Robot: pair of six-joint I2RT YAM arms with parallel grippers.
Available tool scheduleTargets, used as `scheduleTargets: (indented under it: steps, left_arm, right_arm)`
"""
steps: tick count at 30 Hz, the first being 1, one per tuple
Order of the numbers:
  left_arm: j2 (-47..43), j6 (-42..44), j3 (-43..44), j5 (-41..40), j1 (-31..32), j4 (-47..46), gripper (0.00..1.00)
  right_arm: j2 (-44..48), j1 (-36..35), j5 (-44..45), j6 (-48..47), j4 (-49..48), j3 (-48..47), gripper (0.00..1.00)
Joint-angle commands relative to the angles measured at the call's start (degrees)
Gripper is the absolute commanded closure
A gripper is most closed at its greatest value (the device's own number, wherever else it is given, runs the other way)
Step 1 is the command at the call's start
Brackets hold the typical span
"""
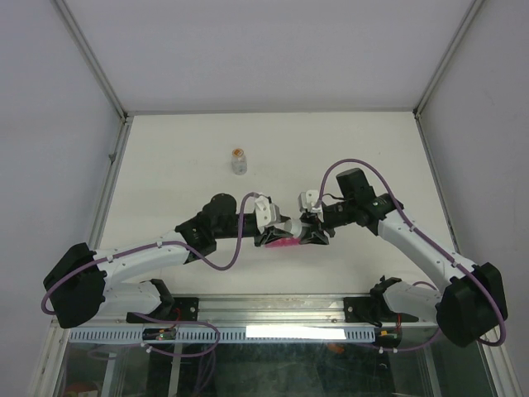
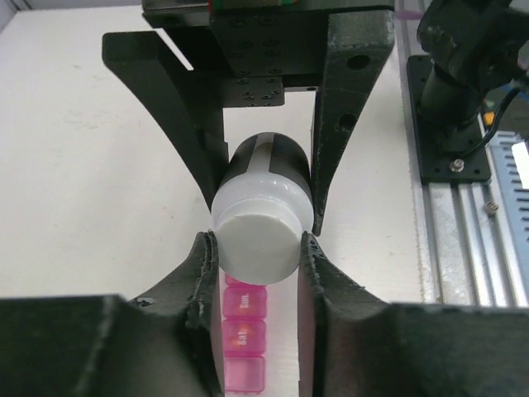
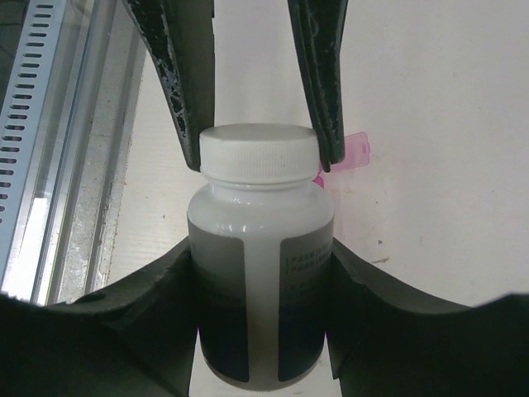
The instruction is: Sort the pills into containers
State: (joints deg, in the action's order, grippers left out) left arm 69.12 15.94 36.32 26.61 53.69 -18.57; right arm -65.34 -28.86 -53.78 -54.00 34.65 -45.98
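A white-capped dark bottle point(image 3: 260, 281) is held between both grippers above the table. My right gripper point(image 3: 260, 265) is shut on the bottle's body. My left gripper point(image 2: 258, 248) is shut on its white cap point(image 2: 258, 240); its fingers point(image 3: 186, 99) come in from the top of the right wrist view. The pink pill-organiser strip point(image 2: 245, 331) lies on the table right under the bottle, lids marked "Sun." and "Sat.". It also shows in the top view point(image 1: 285, 245) below the meeting grippers, and a pink corner point(image 3: 351, 153) peeks past the cap. No loose pills show.
A small clear bottle with an orange-brown top point(image 1: 239, 160) stands upright farther back, left of centre. The metal rail and the arm bases point(image 1: 273, 310) run along the near edge. White walls enclose the table on the left, right and back.
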Motion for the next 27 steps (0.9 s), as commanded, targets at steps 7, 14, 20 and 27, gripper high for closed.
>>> scheduleTargets:
  steps: [7, 14, 20, 27]
  left_arm:
    - [-2.8, -35.3, 2.2, -15.4, 1.0, -3.8, 1.0]
    - [-2.9, -45.4, 3.7, -22.4, 2.8, -0.7, 1.0]
    - [-3.3, -44.3, 3.3, -19.7, 2.9, -2.2, 0.52]
    - [-8.0, -40.8, 0.0, -20.7, 2.8, -4.2, 0.18]
  right_arm:
    - [-0.6, 0.0, -1.7, -0.7, -1.2, -1.8, 1.0]
    - [-0.7, 0.0, -1.6, -0.4, -1.2, -1.9, 1.0]
    - [-0.5, 0.0, -1.6, -0.3, -1.2, -1.9, 1.0]
    - [-0.6, 0.0, -1.6, -0.3, -1.1, -1.9, 1.0]
